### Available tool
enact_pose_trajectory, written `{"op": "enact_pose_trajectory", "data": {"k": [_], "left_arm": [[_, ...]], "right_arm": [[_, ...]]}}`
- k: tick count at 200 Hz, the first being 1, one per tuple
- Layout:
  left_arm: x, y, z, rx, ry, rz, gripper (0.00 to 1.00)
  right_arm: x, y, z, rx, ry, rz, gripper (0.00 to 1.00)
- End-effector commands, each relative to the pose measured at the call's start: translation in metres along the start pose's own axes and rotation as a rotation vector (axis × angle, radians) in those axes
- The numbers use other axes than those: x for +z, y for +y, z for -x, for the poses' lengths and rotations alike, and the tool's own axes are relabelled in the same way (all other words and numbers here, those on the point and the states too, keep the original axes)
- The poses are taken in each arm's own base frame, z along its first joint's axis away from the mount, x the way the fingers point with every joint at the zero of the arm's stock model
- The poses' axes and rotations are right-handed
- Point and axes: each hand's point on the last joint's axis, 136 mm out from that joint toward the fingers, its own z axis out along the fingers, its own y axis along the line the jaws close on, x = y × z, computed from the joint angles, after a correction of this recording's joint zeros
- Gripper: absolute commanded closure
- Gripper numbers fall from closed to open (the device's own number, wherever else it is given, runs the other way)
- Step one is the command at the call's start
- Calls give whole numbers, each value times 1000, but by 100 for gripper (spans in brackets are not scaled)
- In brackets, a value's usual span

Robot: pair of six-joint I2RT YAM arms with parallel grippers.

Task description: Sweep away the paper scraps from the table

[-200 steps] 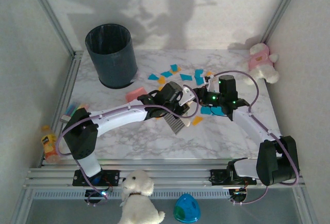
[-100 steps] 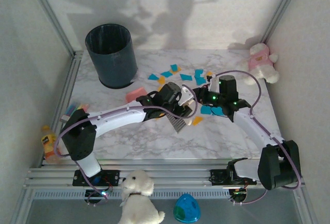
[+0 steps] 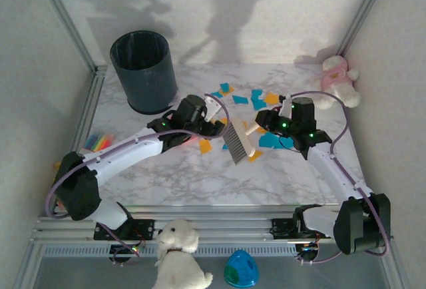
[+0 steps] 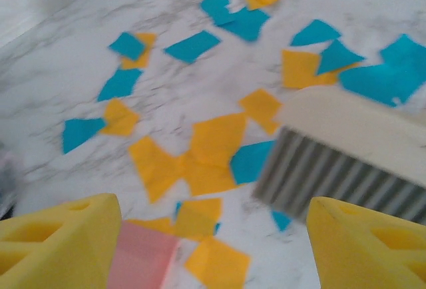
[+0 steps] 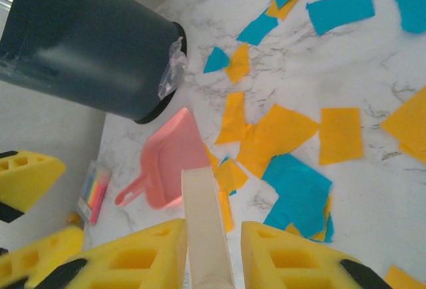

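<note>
Orange and blue paper scraps (image 3: pixel 255 97) lie scattered over the far middle of the marble table (image 3: pixel 166 176), shown close up in the left wrist view (image 4: pixel 213 146) and the right wrist view (image 5: pixel 293 132). My right gripper (image 3: pixel 263 122) (image 5: pixel 212 239) is shut on the cream handle of a brush (image 5: pixel 203 212). The brush's grey bristles (image 3: pixel 238 141) (image 4: pixel 333 176) hang just over the scraps. My left gripper (image 3: pixel 214 117) (image 4: pixel 213 226) stands open beside the brush head, holding nothing. A pink dustpan (image 5: pixel 170 162) (image 4: pixel 141 262) lies on the table below it.
A dark bin (image 3: pixel 145 69) (image 5: pixel 80 42) stands at the far left, close to the dustpan. A pack of sticky notes (image 3: pixel 100 142) lies by the left rail. A pink plush toy (image 3: pixel 336 79) sits at the far right. A white plush dog (image 3: pixel 178 256) sits at the near edge.
My left gripper has opened, let go of the brush and drawn back to the left. My right gripper has shut on the handle and now carries the brush.
</note>
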Motion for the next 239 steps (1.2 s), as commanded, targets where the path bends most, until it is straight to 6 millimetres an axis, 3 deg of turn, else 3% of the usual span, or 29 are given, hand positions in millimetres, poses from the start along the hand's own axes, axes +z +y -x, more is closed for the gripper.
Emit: {"op": "enact_pose_trajectory", "data": {"k": [1,38,70,106,144,186,239], "left_arm": [[-13,21,-16,29,62,74,27],[-20,56,-47,55,214,127,29],[-26,72,-79,88,346,84,30],[-32,93,-109,59,450,43,29],[-34,133,-139,-44,550,66,31],[-36,141,-162,-13,586,28,28],[-24,137,-191,61,622,-19,28]], "right_arm": [[-13,5,13,-27,-44,-1,100],[-23,-6,16,-20,-50,-41,100],[-29,-13,18,-21,-54,-65,100],[-31,-17,19,-14,-55,-74,100],[-33,-17,21,-19,-55,-79,100],[-34,-17,22,-17,-55,-84,100],[-32,-18,20,-11,-43,-83,100]]}}
